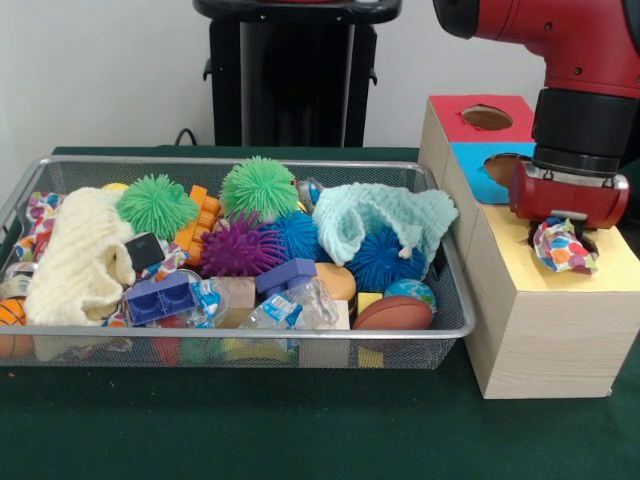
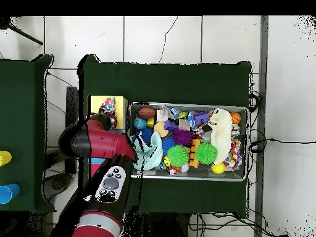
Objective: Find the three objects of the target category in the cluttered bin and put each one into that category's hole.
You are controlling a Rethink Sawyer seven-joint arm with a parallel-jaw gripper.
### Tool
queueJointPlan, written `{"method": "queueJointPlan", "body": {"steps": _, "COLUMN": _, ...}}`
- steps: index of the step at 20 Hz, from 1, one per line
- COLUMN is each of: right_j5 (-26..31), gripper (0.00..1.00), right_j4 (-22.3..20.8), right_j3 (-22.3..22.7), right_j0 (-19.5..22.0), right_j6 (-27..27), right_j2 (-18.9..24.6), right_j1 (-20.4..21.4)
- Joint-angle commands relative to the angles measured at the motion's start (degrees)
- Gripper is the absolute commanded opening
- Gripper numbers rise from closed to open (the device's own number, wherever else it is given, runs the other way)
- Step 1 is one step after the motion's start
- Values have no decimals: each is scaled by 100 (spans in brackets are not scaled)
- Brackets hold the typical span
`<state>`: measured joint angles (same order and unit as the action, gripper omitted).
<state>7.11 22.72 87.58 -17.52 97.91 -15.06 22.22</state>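
A crumpled cloth with a many-coloured pattern lies on the yellow top of the wooden box, just under my gripper. The cloth covers the spot where the gripper's tips would be, and I cannot see whether it is held. In the overhead view the same cloth shows on the yellow top, beside my red arm. A similar patterned cloth lies at the left end of the wire bin. A cream cloth and a mint knitted cloth lie in the bin too.
The box also has a blue top with a hole and a red top with a hole. The bin holds spiky balls in green, purple and blue, plastic bottles, blocks and a small football.
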Motion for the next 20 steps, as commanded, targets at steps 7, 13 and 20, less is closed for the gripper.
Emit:
{"method": "queueJointPlan", "body": {"steps": 7, "right_j5": 1074, "gripper": 0, "right_j4": 11, "right_j3": 843, "right_j0": 82, "right_j6": 1140, "right_j2": 241, "right_j1": 288}}
{"method": "queueJointPlan", "body": {"steps": 13, "right_j5": 1177, "gripper": 0, "right_j4": 41, "right_j3": 767, "right_j0": 85, "right_j6": 1155, "right_j2": 244, "right_j1": 394}}
{"method": "queueJointPlan", "body": {"steps": 20, "right_j5": 1265, "gripper": 0, "right_j4": 38, "right_j3": 745, "right_j0": 20, "right_j6": 1200, "right_j2": 157, "right_j1": 480}}
